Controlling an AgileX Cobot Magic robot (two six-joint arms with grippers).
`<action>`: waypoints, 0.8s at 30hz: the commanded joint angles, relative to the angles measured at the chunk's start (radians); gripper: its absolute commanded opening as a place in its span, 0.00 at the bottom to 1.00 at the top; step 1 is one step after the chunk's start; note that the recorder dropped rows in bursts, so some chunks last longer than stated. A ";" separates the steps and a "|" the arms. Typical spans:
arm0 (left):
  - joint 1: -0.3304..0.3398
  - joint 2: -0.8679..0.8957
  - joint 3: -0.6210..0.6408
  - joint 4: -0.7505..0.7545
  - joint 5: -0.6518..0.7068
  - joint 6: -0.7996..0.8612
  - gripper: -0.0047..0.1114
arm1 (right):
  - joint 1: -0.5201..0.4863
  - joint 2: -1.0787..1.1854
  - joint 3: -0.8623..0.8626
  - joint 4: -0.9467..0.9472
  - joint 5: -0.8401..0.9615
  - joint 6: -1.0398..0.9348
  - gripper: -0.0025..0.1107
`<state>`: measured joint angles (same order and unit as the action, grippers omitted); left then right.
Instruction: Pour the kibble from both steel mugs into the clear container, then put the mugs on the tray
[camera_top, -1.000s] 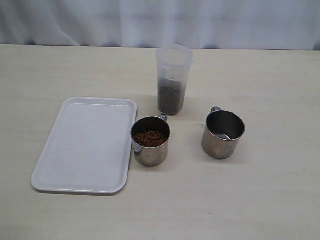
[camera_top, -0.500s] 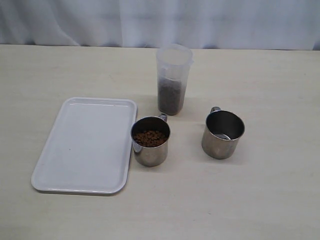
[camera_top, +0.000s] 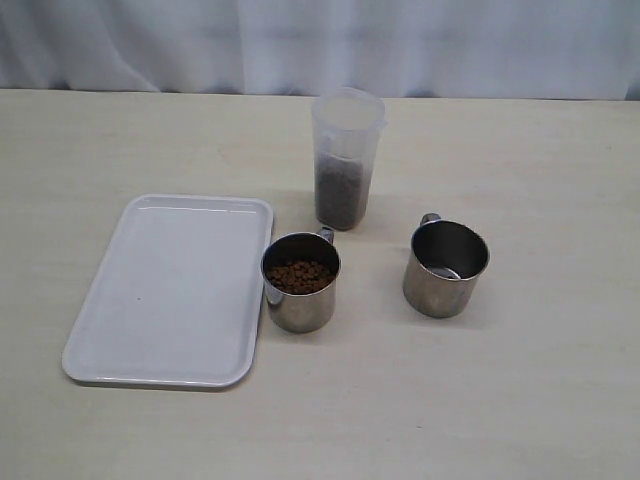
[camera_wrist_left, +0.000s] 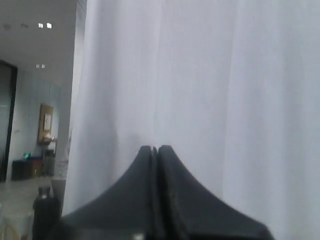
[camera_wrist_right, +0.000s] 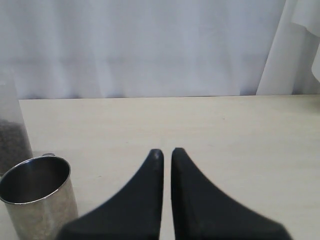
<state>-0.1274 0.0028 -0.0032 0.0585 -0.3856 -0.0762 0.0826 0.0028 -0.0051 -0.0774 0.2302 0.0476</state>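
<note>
Mugs (camera_top: 301, 300) (camera_top: 445, 280), tray (camera_top: 170, 290) and container (camera_top: 347, 130) sit unmoved; left gripper (camera_wrist_left: 154, 148) stays pinched together and right gripper (camera_wrist_right: 163, 151) slightly open, both empty.

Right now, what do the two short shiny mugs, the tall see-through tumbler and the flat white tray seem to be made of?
Kibble-filled shiny mug and empty shiny mug: probably polished steel; grey mirror-like walls. Tall translucent tumbler: likely plastic; cloudy wall shows dark kibble inside. Flat white rectangular tray: probably plastic; smooth, opaque, faintly glossy.
</note>
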 joint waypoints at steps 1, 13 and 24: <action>0.000 -0.003 0.003 0.013 -0.079 -0.062 0.04 | 0.002 -0.003 0.005 -0.013 0.007 -0.002 0.06; 0.000 0.017 0.003 0.111 0.079 -0.163 0.04 | 0.002 -0.003 0.005 -0.013 0.007 -0.002 0.06; -0.002 1.036 -0.085 0.600 -0.267 -0.267 0.04 | 0.002 -0.003 0.005 -0.013 0.007 -0.002 0.06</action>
<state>-0.1274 0.7884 -0.0297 0.6217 -0.5540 -0.3302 0.0826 0.0028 -0.0051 -0.0774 0.2318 0.0476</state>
